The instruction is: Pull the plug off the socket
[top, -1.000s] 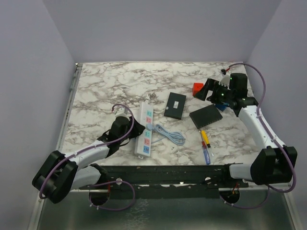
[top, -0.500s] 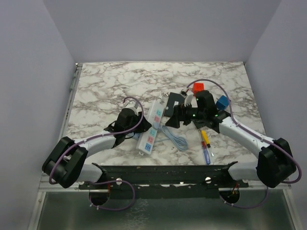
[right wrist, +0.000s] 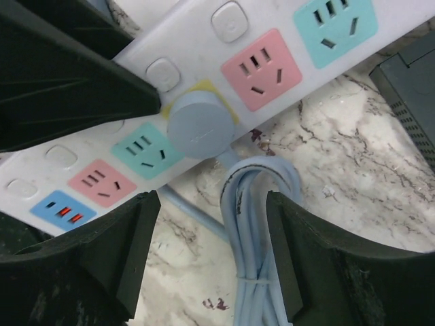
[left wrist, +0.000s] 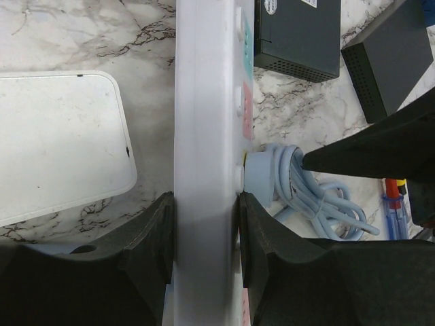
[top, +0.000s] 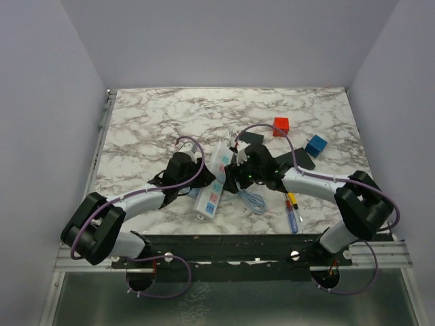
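Top view: the power strip (top: pixel 213 182) lies diagonally at mid marble bench (top: pixel 149 122). It is gripped from its left side by the left gripper (top: pixel 203 183). The right gripper (top: pixel 232 181) is placed at the strip's right side, just opposite. A coiled light-blue cable (top: pixel 253 200) is seen on the bench beside the strip, under the right wrist. A red cube (top: pixel 281 126) and a blue cube (top: pixel 315 145) are set further back on the right, apart from each other. Two black boxes (top: pixel 296 161) are partly hidden by the right arm. Two screwdrivers (top: pixel 291 209) are laid near the front edge.

Left wrist view: the jaws are closed on the strip's two long sides, with both pads pressed against it. The light-blue plug (left wrist: pixel 260 178) is seated in the strip, just ahead of the right-hand pad. The cable is bundled next to it. A flat white box (left wrist: pixel 61 146) is seen left of the strip, near but apart.

Right wrist view: the round plug is seated on a yellow panel, between a pink and a teal outlet. The jaws are spread wide, with nothing gripped. The cable bundle is straddled by the fingers (right wrist: pixel 115 258) just below the plug. The plug is not touched. A black finger of the left gripper is seen at upper left, against the strip.
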You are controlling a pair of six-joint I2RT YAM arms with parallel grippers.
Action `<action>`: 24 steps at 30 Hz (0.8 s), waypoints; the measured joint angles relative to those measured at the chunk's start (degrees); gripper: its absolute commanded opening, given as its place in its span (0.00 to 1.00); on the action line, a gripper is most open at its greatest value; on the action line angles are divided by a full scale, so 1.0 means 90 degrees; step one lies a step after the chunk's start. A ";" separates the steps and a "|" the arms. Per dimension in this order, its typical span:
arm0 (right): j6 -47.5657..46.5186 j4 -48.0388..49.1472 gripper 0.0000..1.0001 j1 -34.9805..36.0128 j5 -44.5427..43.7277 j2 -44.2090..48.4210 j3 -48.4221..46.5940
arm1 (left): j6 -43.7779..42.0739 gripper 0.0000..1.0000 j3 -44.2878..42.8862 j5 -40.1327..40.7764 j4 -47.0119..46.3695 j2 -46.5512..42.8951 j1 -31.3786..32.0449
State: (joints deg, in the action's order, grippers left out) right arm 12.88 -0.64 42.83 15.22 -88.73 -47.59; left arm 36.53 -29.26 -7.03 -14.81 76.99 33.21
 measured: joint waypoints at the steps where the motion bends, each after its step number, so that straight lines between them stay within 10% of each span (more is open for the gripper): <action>1: -0.0019 0.0061 0.70 0.0010 -0.0090 -0.0053 0.0000 | 0.0000 0.00 0.0000 0.0000 0.0000 0.0000 0.0000; 18: -0.0255 0.0289 0.51 0.0313 -0.0818 -0.0668 -0.0194 | -0.0068 0.00 -0.0146 -0.0007 0.0136 0.0097 0.0000; 24: -0.0206 0.0265 0.29 0.0515 -0.1547 -0.0891 -0.0287 | -0.0073 0.00 -0.0153 -0.0010 0.0138 0.0104 -0.0010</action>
State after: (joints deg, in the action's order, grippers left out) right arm 11.03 1.74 47.46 1.30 -96.75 -50.17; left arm 35.88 -30.63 -7.11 -13.56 77.93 33.12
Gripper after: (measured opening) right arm 0.392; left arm 0.422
